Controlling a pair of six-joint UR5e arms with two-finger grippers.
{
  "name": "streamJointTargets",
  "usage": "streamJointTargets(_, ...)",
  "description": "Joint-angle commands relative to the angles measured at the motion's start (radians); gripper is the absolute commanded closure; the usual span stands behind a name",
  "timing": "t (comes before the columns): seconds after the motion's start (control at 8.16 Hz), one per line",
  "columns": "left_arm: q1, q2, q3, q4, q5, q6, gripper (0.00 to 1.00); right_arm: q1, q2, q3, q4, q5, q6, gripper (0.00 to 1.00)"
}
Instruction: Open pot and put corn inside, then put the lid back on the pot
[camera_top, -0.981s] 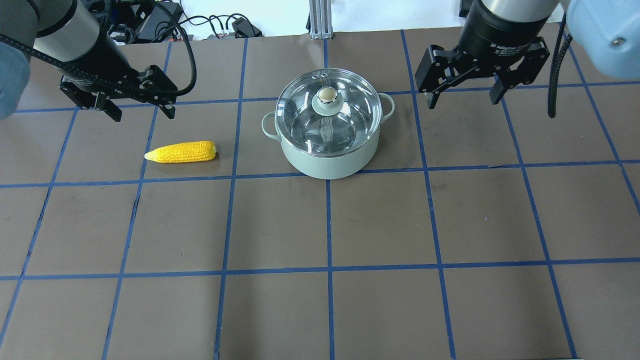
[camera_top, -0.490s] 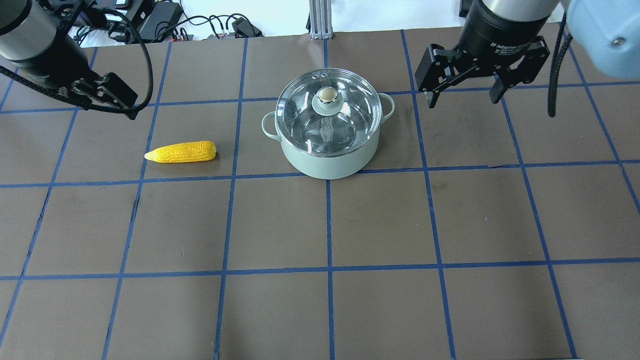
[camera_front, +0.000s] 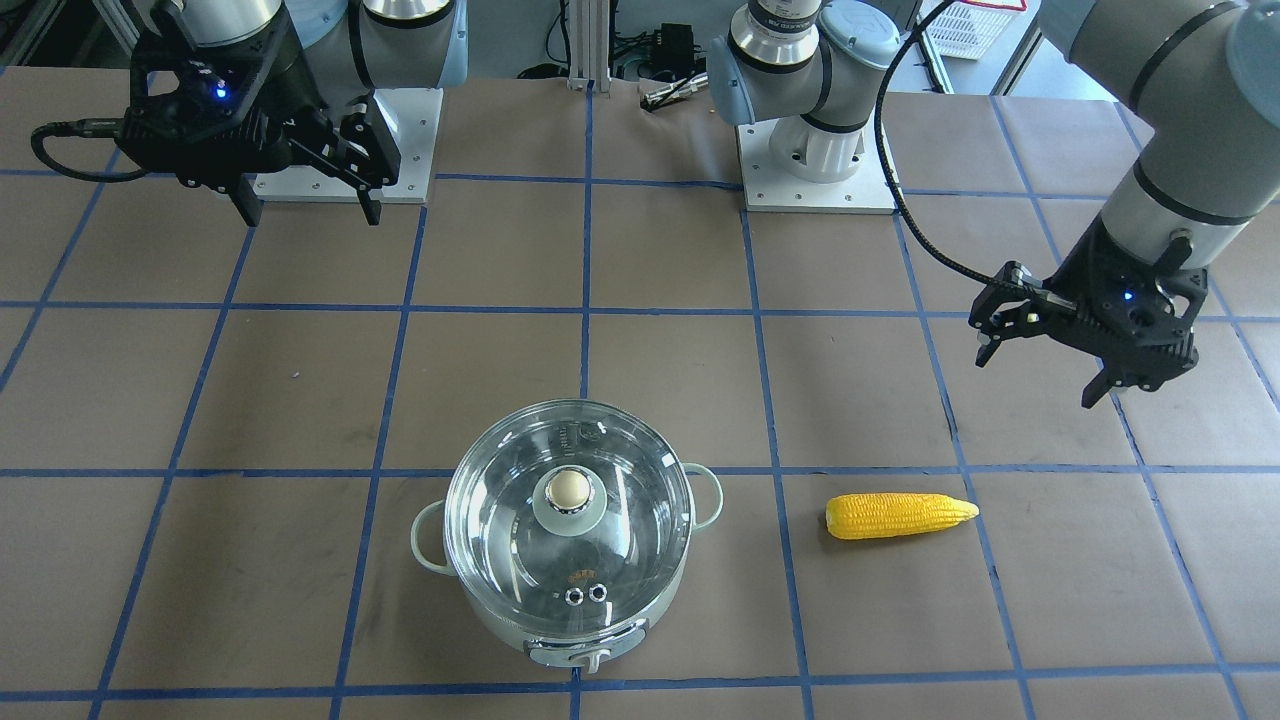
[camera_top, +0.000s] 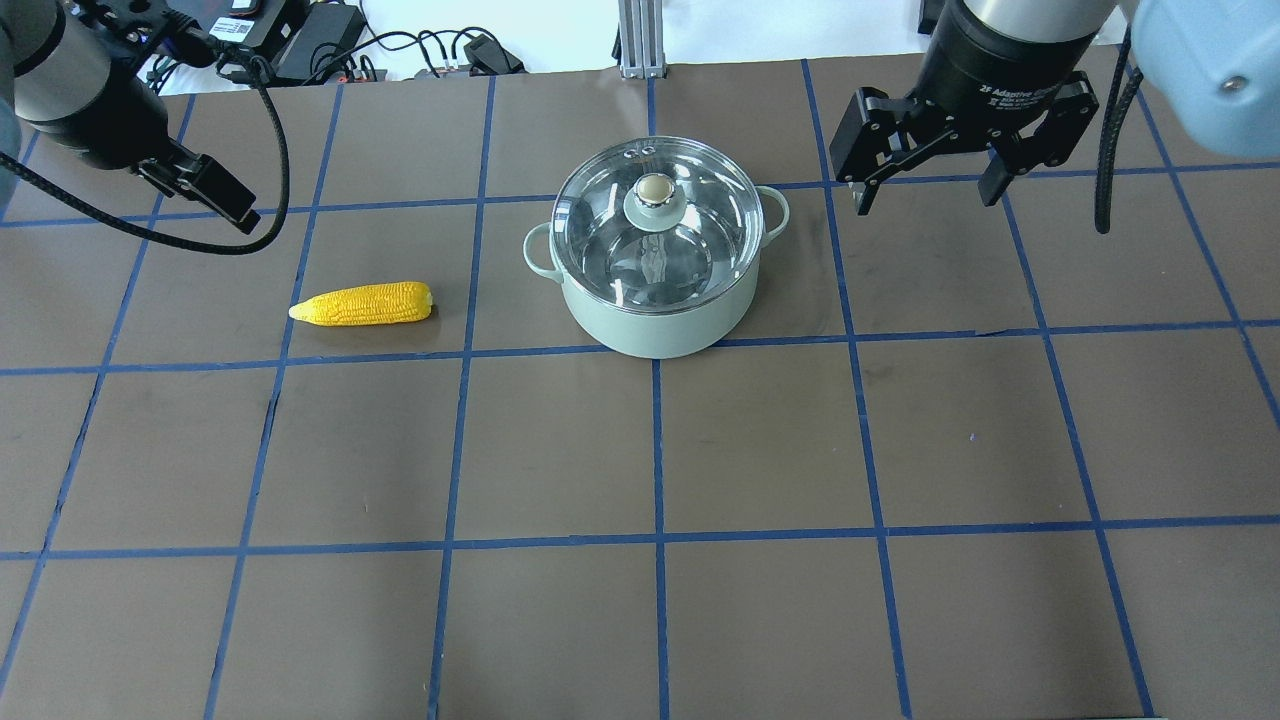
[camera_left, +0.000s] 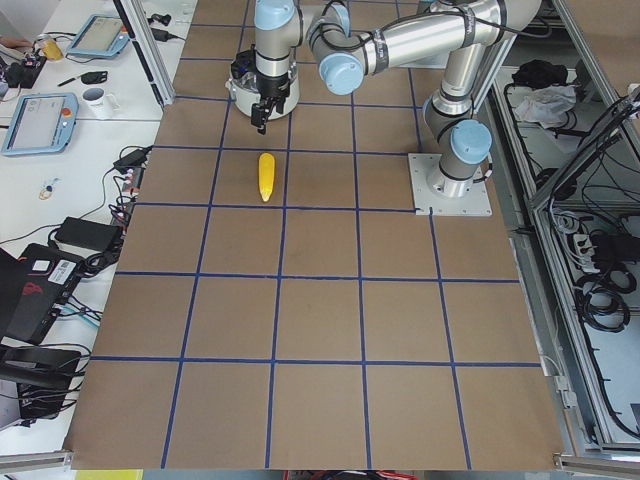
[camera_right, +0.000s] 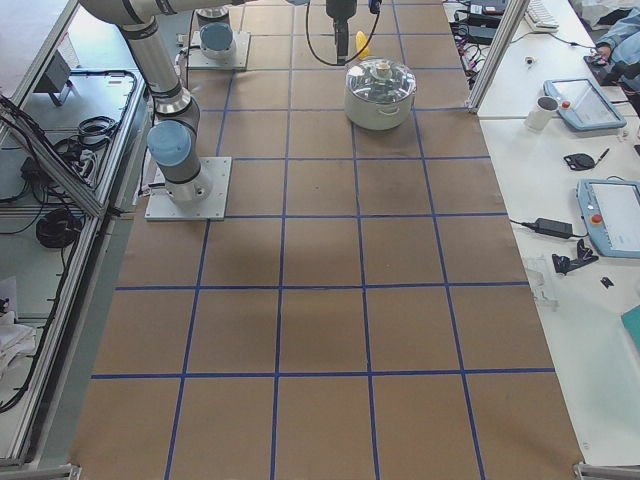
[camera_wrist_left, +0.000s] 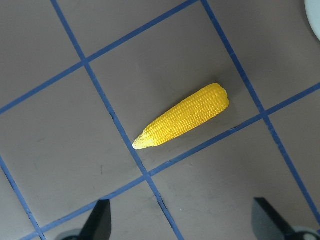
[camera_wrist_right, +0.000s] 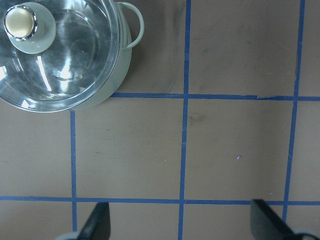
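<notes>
The mint-green pot (camera_top: 655, 320) stands mid-table with the clear glass lid (camera_top: 600, 245) on it, beige knob on top; both also show in the front view, pot (camera_front: 600, 652) and lid (camera_front: 500, 560). The yellow corn (camera_top: 363, 304) lies flat to the pot's left, also in the front view (camera_front: 900, 515) and the left wrist view (camera_wrist_left: 182, 117). My left gripper (camera_front: 1040, 372) is open and empty, hovering beyond the corn toward the table's left edge. My right gripper (camera_top: 925, 195) is open and empty, high to the right of the pot; the right wrist view shows the lid (camera_wrist_right: 65, 75) at its upper left.
The brown table (camera_top: 760, 450) carries a grid of blue tape lines. Cables and power boxes (camera_top: 300, 45) lie past the far edge. The arm bases (camera_front: 815, 150) stand on the robot's side. Side benches hold tablets and a mug (camera_right: 548, 112).
My left gripper has swung left and away toward the table's far-left corner, turning as it went. The right gripper, pot, lid and corn have not moved.
</notes>
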Motion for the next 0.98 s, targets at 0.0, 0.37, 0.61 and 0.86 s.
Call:
streamJointTargets(0.0,0.002,-0.062,-0.006,0.061,-0.013,0.22,0.0,0.0,0.0,0.002,-0.001,-0.001,0.002,0.0)
streamJointTargets(0.37,0.002,-0.171,-0.015,0.066,-0.014,0.48,0.0,0.0,-0.001,0.003,-0.001,0.001,0.003,0.0)
streamJointTargets(0.61,0.002,-0.223,-0.016,0.055,-0.012,0.568,0.0,0.0,-0.001,0.003,-0.001,0.001,0.002,0.0)
streamJointTargets(0.86,0.002,-0.286,-0.032,0.069,-0.012,0.658,0.0,0.0,-0.001,0.003,-0.001,0.001,0.002,0.0)
